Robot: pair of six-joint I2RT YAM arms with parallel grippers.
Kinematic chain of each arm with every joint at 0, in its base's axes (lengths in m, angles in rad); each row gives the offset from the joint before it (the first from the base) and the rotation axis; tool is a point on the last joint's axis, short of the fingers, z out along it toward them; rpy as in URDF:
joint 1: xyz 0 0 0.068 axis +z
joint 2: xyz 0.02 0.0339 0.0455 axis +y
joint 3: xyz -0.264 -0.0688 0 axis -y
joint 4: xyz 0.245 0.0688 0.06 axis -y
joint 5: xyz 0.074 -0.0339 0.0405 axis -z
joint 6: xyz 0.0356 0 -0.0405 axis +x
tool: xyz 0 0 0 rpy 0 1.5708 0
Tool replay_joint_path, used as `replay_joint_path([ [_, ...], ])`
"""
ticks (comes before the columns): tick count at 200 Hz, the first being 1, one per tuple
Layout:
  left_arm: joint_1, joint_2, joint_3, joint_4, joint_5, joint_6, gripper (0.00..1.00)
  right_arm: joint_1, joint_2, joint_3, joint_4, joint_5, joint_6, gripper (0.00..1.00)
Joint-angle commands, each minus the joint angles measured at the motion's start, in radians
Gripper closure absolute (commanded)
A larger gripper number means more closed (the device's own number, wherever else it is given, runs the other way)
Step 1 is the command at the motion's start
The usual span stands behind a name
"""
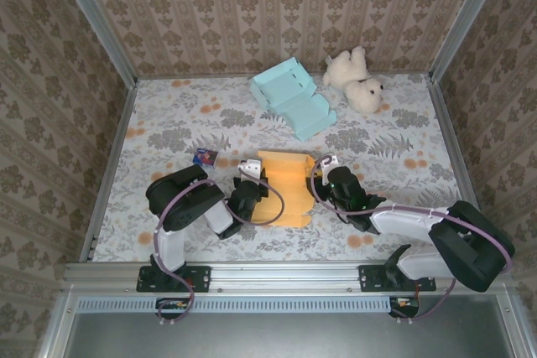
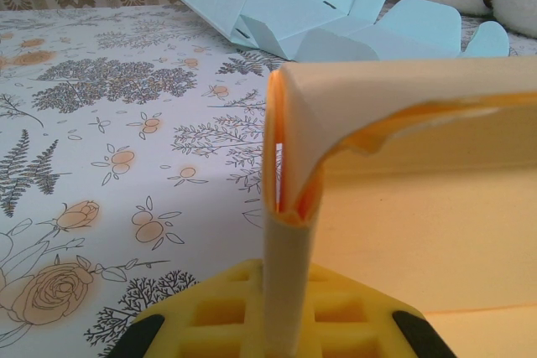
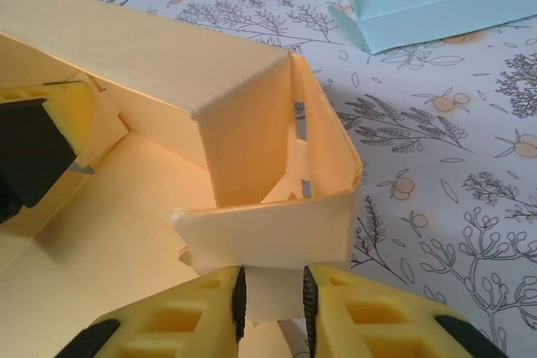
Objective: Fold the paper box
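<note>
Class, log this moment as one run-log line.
left pincer: shut on yellow box left wall | right pincer: part open at its right flap | blue box: behind, untouched

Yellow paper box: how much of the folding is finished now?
Done: one corner near the right end effector stands up, walls creased. In hand: the left end effector pinches the other side wall, the right one is part open at an end flap. Left: the yellow paper box is open on top, not closed.

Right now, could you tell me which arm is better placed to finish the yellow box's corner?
Probably right: the right pincer is part open at a corner flap of the yellow box; the left pincer pinches the opposite wall.
</note>
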Motion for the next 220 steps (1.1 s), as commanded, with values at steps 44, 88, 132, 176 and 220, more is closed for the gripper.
replay_joint_path([
  [44, -0.009, 0.014, -0.006, -0.017, 0.017, -0.006, 1.00, 0.032, 0.054, 0.031, 0.056, -0.020, 0.002, 0.74],
  [88, -0.010, 0.013, -0.008, -0.017, 0.015, -0.007, 1.00, 0.067, 0.079, 0.045, 0.079, -0.034, -0.013, 0.77],
  [132, -0.009, 0.013, -0.010, -0.017, 0.015, -0.009, 1.00, 0.085, 0.079, 0.057, 0.064, -0.023, -0.005, 0.76],
  [176, -0.009, 0.009, -0.013, -0.017, 0.008, -0.009, 1.00, 0.092, -0.040, 0.013, -0.035, 0.023, 0.002, 0.72],
  [220, -0.009, 0.011, -0.009, -0.017, 0.011, -0.010, 1.00, 0.077, -0.290, -0.066, -0.183, 0.214, 0.017, 0.62],
])
